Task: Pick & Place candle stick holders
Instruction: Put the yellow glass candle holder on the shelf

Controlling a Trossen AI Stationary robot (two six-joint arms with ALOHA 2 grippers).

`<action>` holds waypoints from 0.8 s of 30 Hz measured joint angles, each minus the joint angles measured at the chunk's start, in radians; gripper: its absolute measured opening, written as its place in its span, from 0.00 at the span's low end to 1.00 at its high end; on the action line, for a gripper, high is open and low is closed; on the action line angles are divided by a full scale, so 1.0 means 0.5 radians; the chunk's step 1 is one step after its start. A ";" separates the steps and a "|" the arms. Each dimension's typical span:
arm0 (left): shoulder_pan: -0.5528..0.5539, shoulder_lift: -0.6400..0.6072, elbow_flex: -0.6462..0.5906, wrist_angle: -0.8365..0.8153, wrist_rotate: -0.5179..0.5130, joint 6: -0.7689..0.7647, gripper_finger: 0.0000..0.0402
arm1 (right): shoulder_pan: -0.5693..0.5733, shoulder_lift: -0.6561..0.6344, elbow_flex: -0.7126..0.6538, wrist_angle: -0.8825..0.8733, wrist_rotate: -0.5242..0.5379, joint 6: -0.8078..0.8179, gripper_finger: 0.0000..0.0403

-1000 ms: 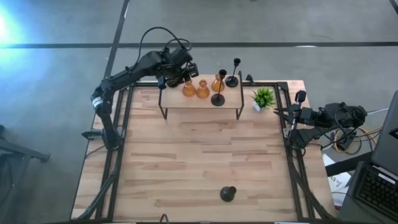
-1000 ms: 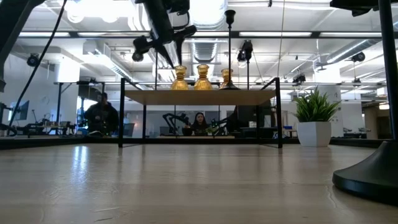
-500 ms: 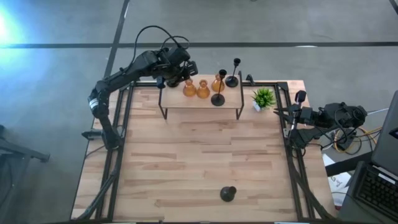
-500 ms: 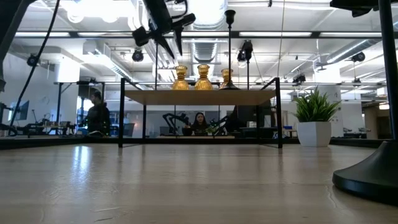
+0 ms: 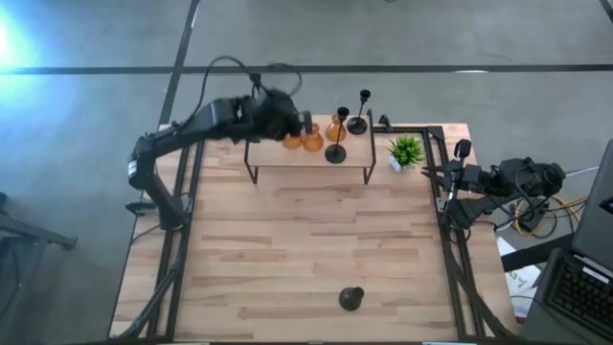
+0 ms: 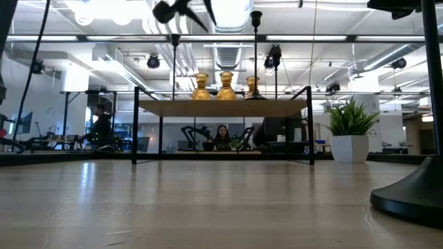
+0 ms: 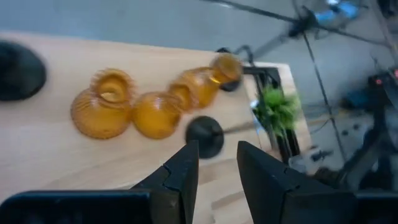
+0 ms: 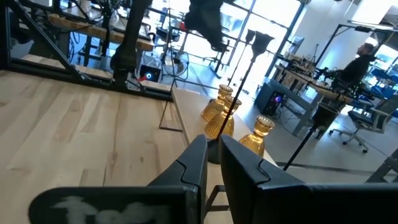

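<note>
Since 1 s ago the left arm has swung along the shelf's far edge: its pincer [image 5: 287, 123], then beside the leftmost amber holder, now sits over that end of the amber row and blurs with motion; in the low view it has risen toward the top edge. The right arm hasn't changed.

Left pincer: fingers apart w/ nothing between them in the left wrist view. Right pincer [image 5: 458, 163]: parked inside the table's right edge at abt 3 o'clock, fingers nearly together, holding nothing.

Holders: three amber holders [image 5: 312, 139] stand upright in a row on the shelf [image 5: 308, 158] at the table's 12 o'clock side, w/ two black holders just right of them — one [image 5: 335, 151] at the shelf's near edge, one [image 5: 359, 120] at the far right corner — and a third black one left of the ambers. One more black holder [image 5: 351, 299] stands alone on the table [image 5: 287, 259] near 6 o'clock, well apart from both arms.

Key relation: the lone holder lies toward 5–6 o'clock from the left pincer, across the whole table; long axis vertical. Neither arm is close; the right looks abt as near, so which one goes is an open call. A side-on grasp of the stem seems likeliest.

The potted plant [image 5: 405, 150] sits right of the shelf.
</note>
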 joint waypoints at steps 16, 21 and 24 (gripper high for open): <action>-0.846 0.008 -0.833 0.043 -1.495 0.408 0.14 | -0.002 0.002 -0.001 -0.074 0.467 0.272 0.10; -0.835 -0.006 -1.262 0.287 -1.800 0.399 0.02 | -0.001 0.002 -0.001 -0.070 0.604 0.317 0.09; -0.787 -0.037 -1.496 0.569 -1.830 0.424 0.01 | -0.001 0.002 -0.002 -0.072 0.690 0.348 0.09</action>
